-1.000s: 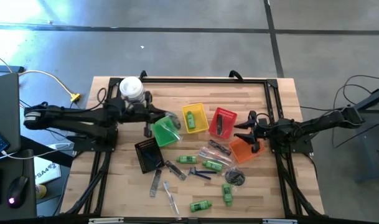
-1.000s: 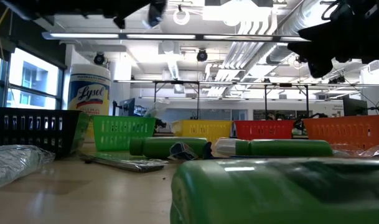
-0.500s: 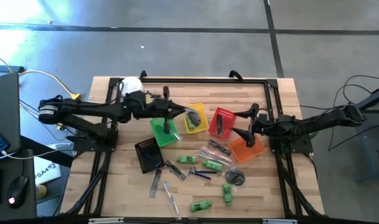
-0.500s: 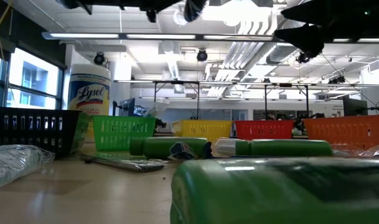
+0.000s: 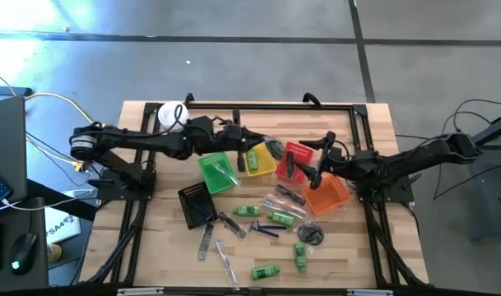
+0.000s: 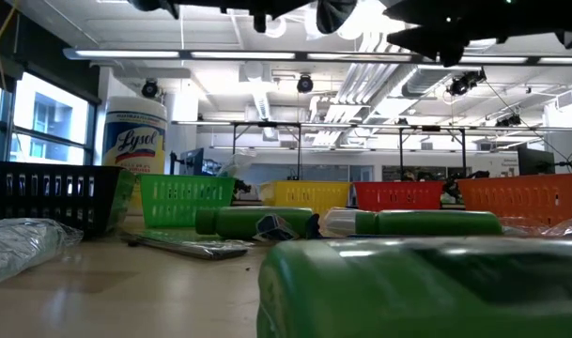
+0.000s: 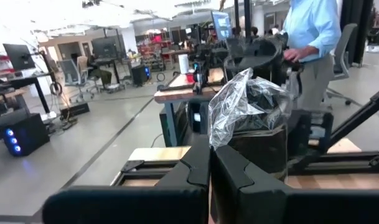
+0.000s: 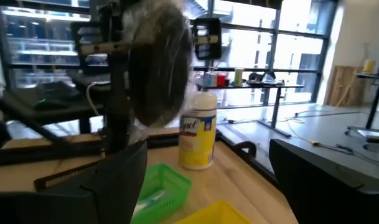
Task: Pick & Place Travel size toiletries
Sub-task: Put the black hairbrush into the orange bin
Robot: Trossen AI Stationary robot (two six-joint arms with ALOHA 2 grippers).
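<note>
Wooden planks make up the surface (image 5: 151, 238), seen from above on a grey concrete floor. Left pincer (image 5: 271, 148) reaches out over the yellow basket (image 5: 257, 156) and the red basket (image 5: 294, 162), clamped shut on a crinkly clear-wrapped piece (image 5: 275, 149) held in the air. Right pincer (image 5: 314, 160) hangs just beside it, over the red basket and the orange basket (image 5: 327, 196), its fingers spread wide with nothing between them. A green basket (image 5: 218, 173) and a black basket (image 5: 197, 205) lie nearer the left arm, and a white canister (image 5: 173, 115) stands at the far edge. Loose toiletries are scattered on the near half of the surface: green mini bottles (image 5: 266, 270), a dark blue razor (image 5: 262, 229), a comb (image 5: 206, 241) and a clear stick (image 5: 226, 261).

From surface level, a green bottle (image 6: 408, 286) fills the foreground, and the canister (image 6: 134, 148) rises behind the row of baskets; both arms show only as dark shapes overhead.

Through the left wrist camera, the closed fingers (image 7: 198, 169) pinch the wrapped piece (image 7: 245, 102), with a person in a light blue shirt (image 7: 310, 28) standing beyond.

Through the right wrist camera, the wide-apart fingers (image 8: 121, 171) frame the wrapped piece (image 8: 159, 68), the canister (image 8: 197, 132) and the green basket (image 8: 158, 186).
</note>
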